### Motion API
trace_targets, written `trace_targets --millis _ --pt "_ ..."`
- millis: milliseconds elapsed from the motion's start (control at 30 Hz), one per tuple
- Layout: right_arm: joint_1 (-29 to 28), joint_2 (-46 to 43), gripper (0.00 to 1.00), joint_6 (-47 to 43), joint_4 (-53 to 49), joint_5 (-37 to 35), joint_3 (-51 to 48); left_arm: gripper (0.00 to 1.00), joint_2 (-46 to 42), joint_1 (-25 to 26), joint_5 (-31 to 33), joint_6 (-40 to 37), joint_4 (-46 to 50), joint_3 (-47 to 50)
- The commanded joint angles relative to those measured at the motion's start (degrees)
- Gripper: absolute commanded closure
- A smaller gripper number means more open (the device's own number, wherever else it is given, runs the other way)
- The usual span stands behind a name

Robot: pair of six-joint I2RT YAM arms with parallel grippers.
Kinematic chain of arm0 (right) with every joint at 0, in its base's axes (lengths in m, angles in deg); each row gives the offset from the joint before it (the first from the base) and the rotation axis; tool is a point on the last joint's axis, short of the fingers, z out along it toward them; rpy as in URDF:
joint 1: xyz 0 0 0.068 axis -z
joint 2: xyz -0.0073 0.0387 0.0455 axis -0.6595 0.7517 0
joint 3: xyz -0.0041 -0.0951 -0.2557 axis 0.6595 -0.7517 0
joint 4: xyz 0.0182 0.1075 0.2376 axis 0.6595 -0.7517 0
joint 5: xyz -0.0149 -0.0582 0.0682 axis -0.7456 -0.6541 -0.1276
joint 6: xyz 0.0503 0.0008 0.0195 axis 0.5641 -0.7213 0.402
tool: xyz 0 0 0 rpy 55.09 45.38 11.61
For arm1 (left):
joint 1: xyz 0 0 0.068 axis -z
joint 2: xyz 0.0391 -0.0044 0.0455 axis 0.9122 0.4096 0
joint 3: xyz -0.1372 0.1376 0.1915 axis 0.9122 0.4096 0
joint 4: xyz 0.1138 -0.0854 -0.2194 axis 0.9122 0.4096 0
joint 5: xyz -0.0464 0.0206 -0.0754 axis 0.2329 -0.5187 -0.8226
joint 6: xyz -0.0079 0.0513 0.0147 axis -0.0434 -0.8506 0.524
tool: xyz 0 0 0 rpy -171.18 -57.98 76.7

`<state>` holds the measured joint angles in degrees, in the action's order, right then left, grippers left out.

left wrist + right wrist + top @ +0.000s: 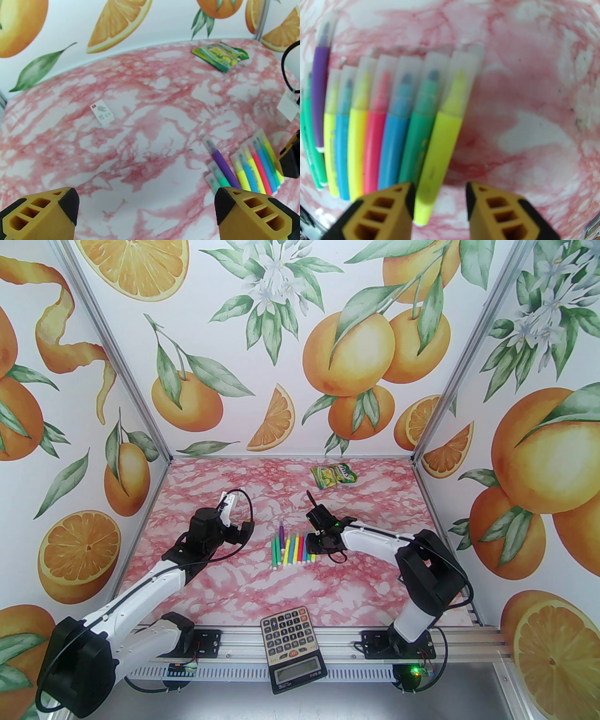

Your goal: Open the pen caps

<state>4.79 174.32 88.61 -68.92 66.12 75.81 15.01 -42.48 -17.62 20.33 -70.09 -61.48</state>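
R pincer (440, 194) is hanging part-open astride tail of rightmost yellow pen (443, 138) on bench (534, 117), pen caps (461, 70) all on, pointing away; L pincer (145, 196) is gaping wide; prob needing centred squeeze w/o nudging green pen (417, 140).

I see pens (290, 549) on the pink marbled table (375, 502) at my right gripper (313, 547), a snack packet (333, 475) beyond, a calculator (290, 638) at the near edge

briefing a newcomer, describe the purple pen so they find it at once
A row of short pens lies mid-table on the pink marble. Near its left end, the purple pen is the only purple one and juts toward the back wall.
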Motion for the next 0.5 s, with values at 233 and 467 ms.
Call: trace_targets --millis 233,467 --pt "-0.39 1.79 0.60 -0.28 -2.35 -3.34 2.17 0.00 -2.27 0.22 1.40 -0.28 -1.35 1.31" --pt "-0.47 2.26 0.61 -2.45 -5.86 -6.42 3.64 0.00 -2.85 0.22 1.65 -0.28 -1.31 1.62"
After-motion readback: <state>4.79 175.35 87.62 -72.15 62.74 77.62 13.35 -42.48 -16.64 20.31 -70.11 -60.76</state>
